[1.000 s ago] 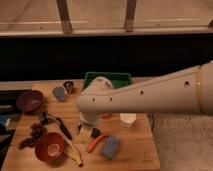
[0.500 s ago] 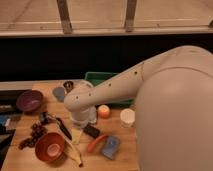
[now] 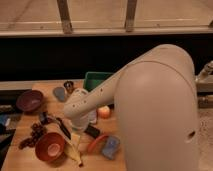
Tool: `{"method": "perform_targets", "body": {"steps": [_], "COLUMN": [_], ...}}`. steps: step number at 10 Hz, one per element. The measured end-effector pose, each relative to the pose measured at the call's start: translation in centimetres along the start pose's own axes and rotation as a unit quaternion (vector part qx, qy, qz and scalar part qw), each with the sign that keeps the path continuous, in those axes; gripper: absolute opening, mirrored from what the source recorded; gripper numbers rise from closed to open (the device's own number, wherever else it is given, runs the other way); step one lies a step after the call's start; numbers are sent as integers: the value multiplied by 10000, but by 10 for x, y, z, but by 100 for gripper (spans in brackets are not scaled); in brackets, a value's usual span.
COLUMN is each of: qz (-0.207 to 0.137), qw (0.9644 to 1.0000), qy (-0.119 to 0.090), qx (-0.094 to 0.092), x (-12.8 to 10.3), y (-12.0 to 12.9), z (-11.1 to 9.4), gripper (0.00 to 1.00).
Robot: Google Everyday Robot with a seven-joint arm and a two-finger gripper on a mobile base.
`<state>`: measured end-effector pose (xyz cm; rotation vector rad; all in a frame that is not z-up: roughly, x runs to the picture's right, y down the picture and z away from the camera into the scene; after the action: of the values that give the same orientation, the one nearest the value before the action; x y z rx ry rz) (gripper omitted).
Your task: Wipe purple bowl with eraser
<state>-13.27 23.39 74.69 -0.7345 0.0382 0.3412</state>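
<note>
I hold the gripper (image 3: 85, 121) just by the eraser (image 3: 92, 131), fingers wide, empty; an off-centre descent could shove it against the carrot (image 3: 97, 143).

Seemingly a robot test lab: a wooden tabletop (image 3: 25, 160) crowded with a purple bowl (image 3: 29, 100), an orange bowl (image 3: 49, 146) and a green bin (image 3: 97, 80).

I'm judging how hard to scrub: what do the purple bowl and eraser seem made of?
Purple bowl: probably plastic, smooth with a dull even sheen. Eraser: matte black block, maybe foam or felt; no glint shows. The gripper, open, hangs just up-left of the eraser.
</note>
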Motion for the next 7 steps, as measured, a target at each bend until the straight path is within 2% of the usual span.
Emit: {"method": "perform_targets", "body": {"steps": [2,3,5,7], "qz": [39,194,567,917], "qw": [10000,9998,9978,9938], "qy": [32,106,315,510], "qx": [-15,9,160,368], "x": [2,6,27,53], "y": [-2,-7,-29,-45], "z": [2,4,3,-5], "gripper": [78,78,78,78]}}
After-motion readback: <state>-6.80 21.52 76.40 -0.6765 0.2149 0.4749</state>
